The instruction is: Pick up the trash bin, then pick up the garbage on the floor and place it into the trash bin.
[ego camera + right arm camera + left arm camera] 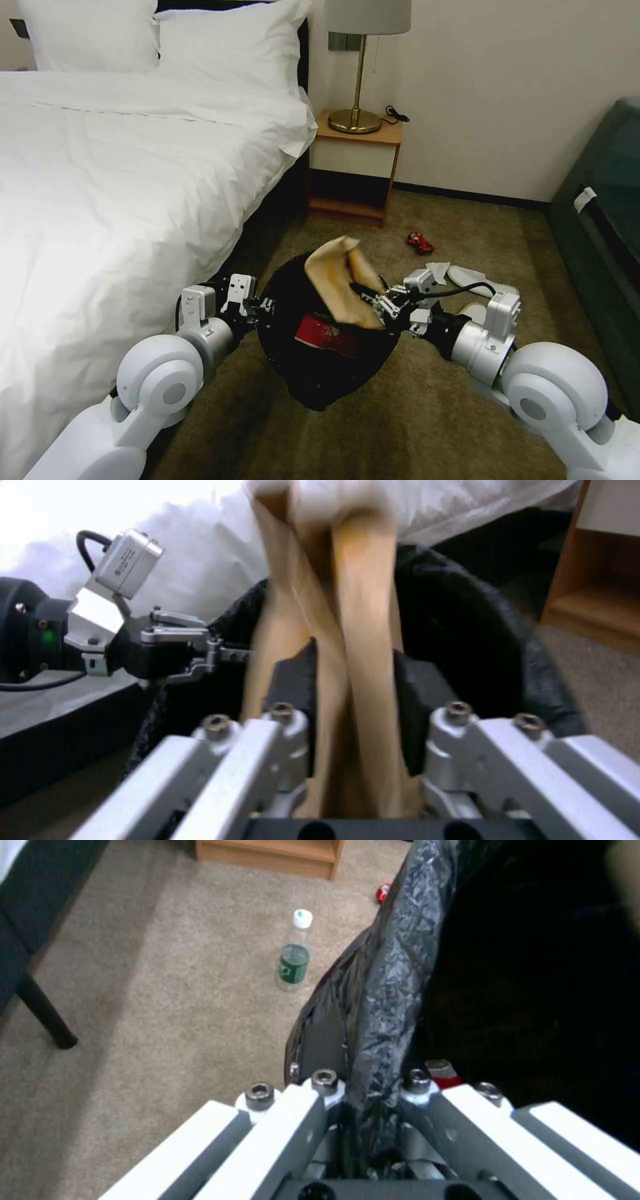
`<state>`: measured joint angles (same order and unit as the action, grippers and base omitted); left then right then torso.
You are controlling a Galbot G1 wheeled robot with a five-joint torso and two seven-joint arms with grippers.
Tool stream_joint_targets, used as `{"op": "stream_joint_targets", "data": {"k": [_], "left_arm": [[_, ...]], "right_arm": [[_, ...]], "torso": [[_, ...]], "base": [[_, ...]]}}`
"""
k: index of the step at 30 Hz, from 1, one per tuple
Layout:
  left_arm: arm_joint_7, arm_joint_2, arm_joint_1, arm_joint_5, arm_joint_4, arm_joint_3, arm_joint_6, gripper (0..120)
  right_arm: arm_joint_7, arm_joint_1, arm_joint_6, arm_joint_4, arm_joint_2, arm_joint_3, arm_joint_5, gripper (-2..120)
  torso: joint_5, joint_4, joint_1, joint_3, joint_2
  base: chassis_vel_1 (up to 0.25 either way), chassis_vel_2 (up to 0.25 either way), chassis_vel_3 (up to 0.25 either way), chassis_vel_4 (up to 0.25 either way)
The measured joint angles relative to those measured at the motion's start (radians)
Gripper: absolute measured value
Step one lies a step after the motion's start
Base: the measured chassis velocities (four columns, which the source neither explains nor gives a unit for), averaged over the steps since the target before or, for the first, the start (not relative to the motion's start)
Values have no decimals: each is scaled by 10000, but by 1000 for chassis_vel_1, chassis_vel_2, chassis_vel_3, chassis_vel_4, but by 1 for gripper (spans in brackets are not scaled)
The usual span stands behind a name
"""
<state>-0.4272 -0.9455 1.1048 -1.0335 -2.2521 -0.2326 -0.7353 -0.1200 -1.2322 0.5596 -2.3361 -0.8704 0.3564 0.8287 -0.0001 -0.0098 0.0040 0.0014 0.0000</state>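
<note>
The black trash bin [313, 373] hangs above the carpet with its mouth tilted toward me, and my left gripper [265, 308] is shut on its left rim [373, 1005]. My right gripper [379, 308] is opening around a crumpled brown paper bag [340, 270], held over the bin's mouth. In the right wrist view the bag [347, 630] runs up between the fingers, with the bin [480, 630] behind it. A red packet [327, 335] lies inside the bin. On the floor lie a crushed red can [420, 243], a white tissue [438, 270], a white slipper [470, 277] and a green-labelled bottle [294, 957].
A bed with white bedding [120, 187] fills the left. A wooden nightstand [353, 170] with a brass lamp [357, 67] stands against the back wall. A dark green sofa [600, 233] lines the right. Open carpet [427, 413] lies in front of me.
</note>
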Motion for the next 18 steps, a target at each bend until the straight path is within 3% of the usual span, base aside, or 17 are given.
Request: {"op": "stream_joint_targets", "data": {"k": [2, 4, 6, 7, 9, 12, 14, 18], "left_arm": [[-3, -17, -12, 2, 14, 26, 0, 2], [-6, -48, -49, -2, 41, 67, 0, 2], [-6, -48, -50, -3, 41, 68, 0, 2], [-7, -45, -87, -26, 51, 83, 0, 2], [-7, -45, -95, -30, 55, 86, 0, 2], [-6, -50, -121, -44, 76, 93, 0, 2], [-6, -100, -164, -47, 114, 123, 0, 2], [0, -143, -174, -48, 142, 147, 0, 2]], "right_arm": [[69, 17, 3, -3, -12, -63, -6, 30], [147, 58, 26, -6, -53, -211, -58, 44], [148, 59, 26, -7, -55, -216, -63, 44], [179, 146, 28, 17, -108, -327, -115, 55], [192, 166, 28, 29, -120, -346, -120, 57], [238, 252, 28, 71, -171, -423, -141, 67], [302, 508, 29, 148, -279, -544, -147, 82], [338, 792, 25, 173, -339, -561, -73, 91]], "torso": [[1, 0, -1, 0, 0], [0, 0, 0, 0, 0], [0, 0, -1, 0, 0], [0, 0, 0, -1, 0], [0, 0, -1, -1, 0], [0, -1, 0, -1, 0], [0, 0, 0, -1, 0], [0, 0, 0, -1, 0]], "base": [[0, 0, 0, 0], [0, 0, 0, 0], [0, 0, 0, 0], [0, 0, 0, 0], [0, 0, 0, 0], [0, 0, 0, 0], [0, 0, 0, 0], [0, 0, 0, 0]]}}
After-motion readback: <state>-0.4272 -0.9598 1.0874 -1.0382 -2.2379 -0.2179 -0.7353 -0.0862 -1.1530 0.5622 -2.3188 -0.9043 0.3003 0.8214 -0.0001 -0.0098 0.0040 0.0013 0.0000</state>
